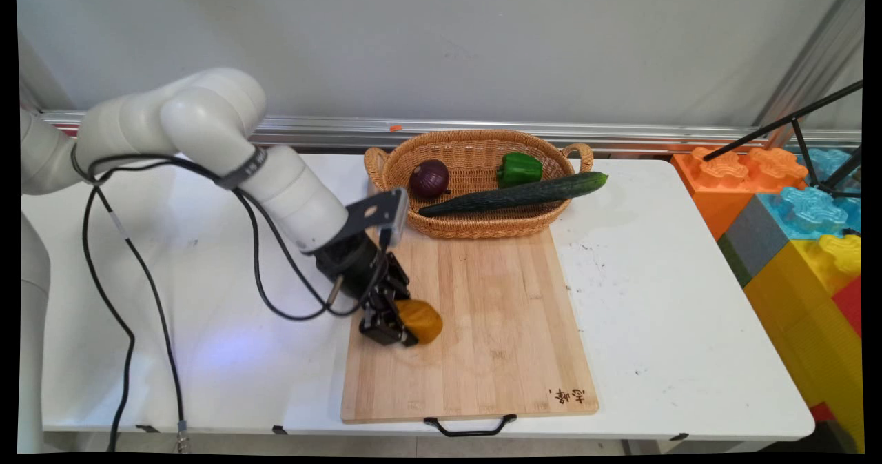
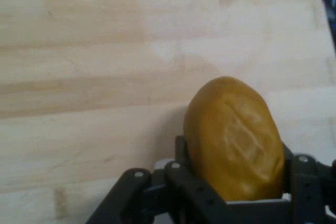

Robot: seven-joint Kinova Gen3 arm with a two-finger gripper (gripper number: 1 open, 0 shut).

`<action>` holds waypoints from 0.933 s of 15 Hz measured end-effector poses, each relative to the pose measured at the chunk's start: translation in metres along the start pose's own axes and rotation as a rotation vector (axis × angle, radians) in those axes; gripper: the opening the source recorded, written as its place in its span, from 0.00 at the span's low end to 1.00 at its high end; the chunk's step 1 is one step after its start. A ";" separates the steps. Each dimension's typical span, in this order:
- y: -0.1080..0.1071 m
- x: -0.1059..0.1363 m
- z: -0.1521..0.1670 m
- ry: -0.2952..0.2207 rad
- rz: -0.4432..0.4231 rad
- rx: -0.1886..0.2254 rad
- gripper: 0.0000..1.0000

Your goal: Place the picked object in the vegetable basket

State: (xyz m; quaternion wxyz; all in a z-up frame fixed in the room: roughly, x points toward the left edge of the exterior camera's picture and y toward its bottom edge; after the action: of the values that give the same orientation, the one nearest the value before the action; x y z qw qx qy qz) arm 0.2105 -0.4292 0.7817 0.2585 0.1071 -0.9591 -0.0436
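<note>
Gripping a smooth yellow-brown potato [image 1: 419, 320] between its closed fingers, the black two-finger gripper [image 1: 397, 325] keeps it low over the left part of the pale wooden cutting board [image 1: 496, 326], apparently to move it.

1. Bright, even, diffuse light fills the main view; the wall [image 1: 441, 50] and the white table [image 1: 689, 298] are pale, with no hard glare.
2. Shadows are soft: a faint one lies on the table right of the basket [image 1: 475, 226], another beneath the arm [image 1: 275, 181].
3. The cutting board [image 1: 496, 326] carries a dull pale sheen near its middle.
4. In the hand view the potato [image 2: 233, 140] bears a soft highlight and throws a dim shadow leftward on the board.
</note>
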 end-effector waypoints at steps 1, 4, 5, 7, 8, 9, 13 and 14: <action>-0.001 0.002 -0.007 0.013 -0.012 -0.004 0.00; -0.013 0.011 -0.038 0.082 -0.050 0.003 0.00; -0.017 0.013 -0.044 0.099 -0.058 0.011 0.00; -0.034 0.019 -0.062 0.149 -0.078 0.060 0.00; -0.047 0.021 -0.070 0.177 -0.096 0.102 0.00; -0.062 0.023 -0.079 0.204 -0.115 0.146 0.00; -0.126 0.029 -0.102 0.293 -0.186 0.299 0.00; -0.140 0.029 -0.104 0.304 -0.200 0.322 0.00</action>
State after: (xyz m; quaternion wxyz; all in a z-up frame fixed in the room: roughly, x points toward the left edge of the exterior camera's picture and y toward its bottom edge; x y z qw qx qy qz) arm 0.2637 -0.5747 0.8662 0.3741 0.2467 -0.8883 0.1011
